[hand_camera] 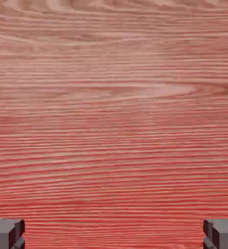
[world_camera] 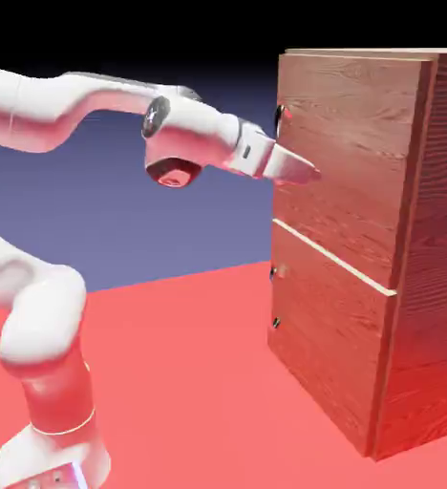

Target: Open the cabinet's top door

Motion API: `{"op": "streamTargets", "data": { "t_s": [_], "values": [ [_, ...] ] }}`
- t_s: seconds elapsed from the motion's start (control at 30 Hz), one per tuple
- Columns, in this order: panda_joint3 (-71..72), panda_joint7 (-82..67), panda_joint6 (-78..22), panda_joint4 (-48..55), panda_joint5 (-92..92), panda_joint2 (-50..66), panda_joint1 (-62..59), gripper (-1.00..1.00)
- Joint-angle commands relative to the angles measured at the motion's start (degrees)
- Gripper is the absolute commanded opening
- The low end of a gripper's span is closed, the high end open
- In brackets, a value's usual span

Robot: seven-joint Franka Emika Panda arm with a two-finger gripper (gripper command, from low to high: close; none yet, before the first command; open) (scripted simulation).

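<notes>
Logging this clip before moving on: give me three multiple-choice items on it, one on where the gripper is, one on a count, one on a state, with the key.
1. Where is the gripper?
A. Up against the top door's front
B. Down at the lower door
C. Resting on the table

2. How many stacked door panels show on the cabinet front?
A. One
B. Two
C. Four

3. How do the jaws stand?
A. Shut on a handle
B. Shut on nothing
C. Open, nothing between them

Key: 1 A, since the exterior view shows the gripper tip at the upper panel, above the pale seam. 2 B, since one seam splits the front into an upper panel and the lower door. 3 C, since in the hand view the fingertips sit at opposite corners with only wood grain between.
</notes>
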Motion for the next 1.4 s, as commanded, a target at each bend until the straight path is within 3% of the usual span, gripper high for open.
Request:
{"op": "streamTargets", "data": {
  "t_s": [0.0, 1.17, 1.37],
  "values": [
    [0.8, -1.8, 0.1, 0.4, 2.5, -0.4, -0.6, 0.00],
    [29.2, -64.7, 2.6, 14.3, 89.7, -14.0, -21.5, 0.00],
    [34.0, -66.2, -0.1, 19.6, 91.8, -10.5, -30.0, 0.00]
  ]
}}
